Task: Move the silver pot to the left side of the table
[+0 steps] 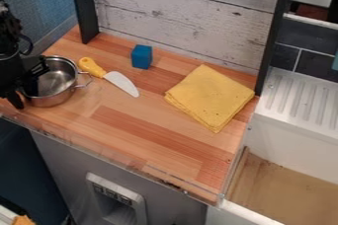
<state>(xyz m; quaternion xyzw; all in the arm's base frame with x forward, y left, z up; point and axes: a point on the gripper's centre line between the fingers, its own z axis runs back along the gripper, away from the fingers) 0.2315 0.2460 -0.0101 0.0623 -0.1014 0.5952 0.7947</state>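
Camera view: one silver pot [55, 98], upright, at the left end of the wooden countertop [142, 115], which seems to be the place the task asks for. One black gripper [24, 97], at the pot's left rim; position apparently chosen to take or release the thin wall there. Degree of opening, and any hold on the rim: cannot be told. Loop handle [85, 80], facing right, away from the gripper. One yellow-handled knife [121, 82], just beside the pot, likely a distractor, as are one blue block [141, 56] and one folded yellow cloth [210, 96], well apart from it. Obscured: the pot's left rim, behind the gripper. Cut off: the arm, at the left edge.
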